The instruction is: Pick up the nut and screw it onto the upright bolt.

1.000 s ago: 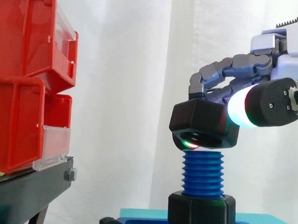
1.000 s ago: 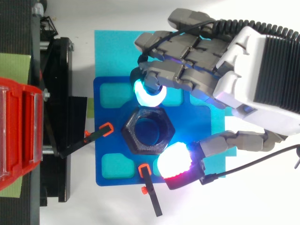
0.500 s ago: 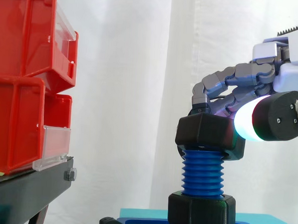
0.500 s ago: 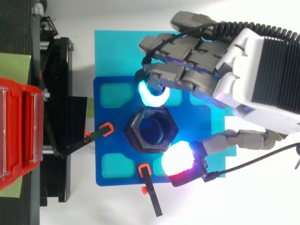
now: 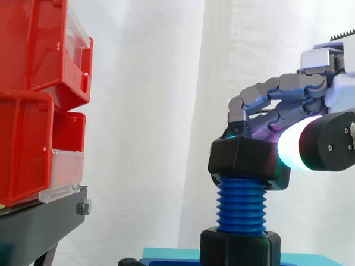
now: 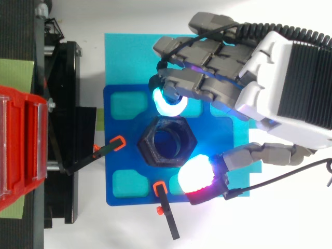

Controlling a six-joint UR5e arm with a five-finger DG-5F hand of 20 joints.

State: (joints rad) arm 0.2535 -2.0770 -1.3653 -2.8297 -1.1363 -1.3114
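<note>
A black hex nut [image 5: 247, 163] sits level on the top of the upright blue threaded bolt [image 5: 241, 205]. From above, the nut's rim [image 6: 150, 148] rings the bolt's blue end. My hand [image 6: 280, 78] comes in from the right and is shut on the nut. Curled fingers with a cyan-glowing pad [image 6: 168, 102] press its far side, and the thumb's white-red pad [image 6: 196, 175] presses its near side. A second black hex collar [image 5: 240, 250] sits at the bolt's foot on the blue base plate [image 6: 119, 155].
Stacked red bins [image 5: 25, 89] stand on a black stand [image 5: 29, 226] to the left of the bolt. Two black clamps with orange tips [image 6: 116, 142] [image 6: 161, 189] grip the base plate's edges. A teal mat [image 6: 124, 57] lies under the plate.
A second ago the nut hung tilted just above the bolt's top. It has come down and levelled onto the bolt, with the hand moving slightly right and down; barely any motion in the last half second.
</note>
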